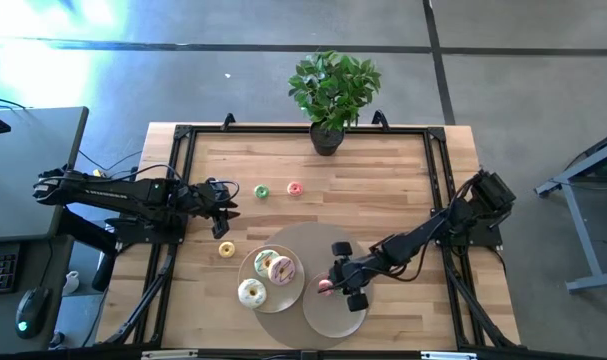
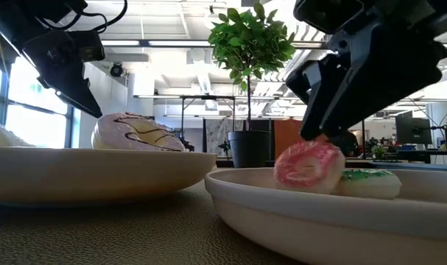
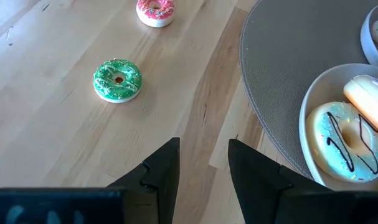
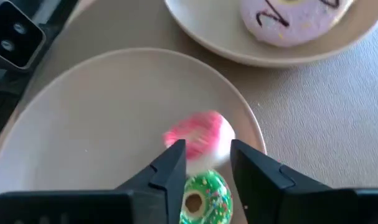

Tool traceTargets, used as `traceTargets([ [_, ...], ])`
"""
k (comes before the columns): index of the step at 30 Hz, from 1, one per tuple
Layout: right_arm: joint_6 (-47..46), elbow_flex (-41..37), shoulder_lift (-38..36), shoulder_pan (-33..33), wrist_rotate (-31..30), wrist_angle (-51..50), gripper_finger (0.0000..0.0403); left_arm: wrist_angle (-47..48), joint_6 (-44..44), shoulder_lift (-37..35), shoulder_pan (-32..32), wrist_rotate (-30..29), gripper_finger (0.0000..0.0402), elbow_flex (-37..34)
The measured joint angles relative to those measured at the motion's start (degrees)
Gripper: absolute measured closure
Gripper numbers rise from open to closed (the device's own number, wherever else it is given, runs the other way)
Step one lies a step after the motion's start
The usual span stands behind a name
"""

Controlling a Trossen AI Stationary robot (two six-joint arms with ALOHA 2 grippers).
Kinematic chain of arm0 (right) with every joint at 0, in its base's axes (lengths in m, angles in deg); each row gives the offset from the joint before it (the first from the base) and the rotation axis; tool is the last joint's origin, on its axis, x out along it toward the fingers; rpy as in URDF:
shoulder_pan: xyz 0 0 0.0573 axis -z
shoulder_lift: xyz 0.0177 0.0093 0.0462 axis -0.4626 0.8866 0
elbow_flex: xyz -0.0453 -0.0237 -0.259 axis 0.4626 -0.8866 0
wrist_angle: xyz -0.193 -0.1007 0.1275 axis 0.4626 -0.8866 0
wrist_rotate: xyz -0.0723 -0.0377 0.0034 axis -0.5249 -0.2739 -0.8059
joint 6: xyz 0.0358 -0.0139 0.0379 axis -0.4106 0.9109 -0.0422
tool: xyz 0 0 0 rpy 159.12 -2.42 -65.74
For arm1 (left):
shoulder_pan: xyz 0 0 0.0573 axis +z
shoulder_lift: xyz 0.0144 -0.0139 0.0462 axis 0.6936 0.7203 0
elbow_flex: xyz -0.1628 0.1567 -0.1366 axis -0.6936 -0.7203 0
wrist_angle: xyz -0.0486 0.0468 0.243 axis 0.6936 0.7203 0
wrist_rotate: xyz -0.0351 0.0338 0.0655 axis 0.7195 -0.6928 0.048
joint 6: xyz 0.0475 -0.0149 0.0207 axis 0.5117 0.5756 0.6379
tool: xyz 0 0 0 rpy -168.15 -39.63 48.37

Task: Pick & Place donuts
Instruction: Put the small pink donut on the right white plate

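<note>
Right gripper (image 4: 204,163) parted narrowly over right plate (image 4: 83,124), holding nothing; pink mini donut (image 4: 198,138) tilted just beyond fingertips, green mini donut (image 4: 204,198) beside it. Left gripper (image 3: 203,163) likewise narrow, empty, above counter (image 3: 51,124) near green donut (image 3: 117,80).

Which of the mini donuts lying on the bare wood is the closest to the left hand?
The green mini donut, just in front of the left hand. The yellow mini donut and pink mini donut lie farther off.

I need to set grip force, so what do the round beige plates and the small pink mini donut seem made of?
The round beige plates look like matte plastic or ceramic: smooth, even, dull sheen; which one is unclear. The pink mini donut, under the right gripper, looks like soft foam or rubber with painted icing, a guess from its matte, rounded surface.
</note>
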Motion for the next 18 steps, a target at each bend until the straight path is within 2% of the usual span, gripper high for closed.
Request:
traceTargets([
  [4,1.5,1.16,-0.54,0.0,-0.58,-0.57,0.0263,-1.22,-1.03,0.02,0.0,0.06,0.0266,0.0],
  [9,4.29,3.36,-3.56,0.28,-4.71,-6.37,0.0258,-8.7,-0.85,1.79,0.0,0.05,0.0266,-0.02],
  [14,3.48,3.98,-8.67,2.19,-7.59,-18.28,0.0262,-19.13,3.26,9.13,-0.02,-0.18,0.0266,0.0],
  [18,-0.25,3.9,-12.92,4.24,-14.1,-31.3,0.0269,-25.78,3.61,17.24,0.01,-7.33,0.0266,0.0],
])
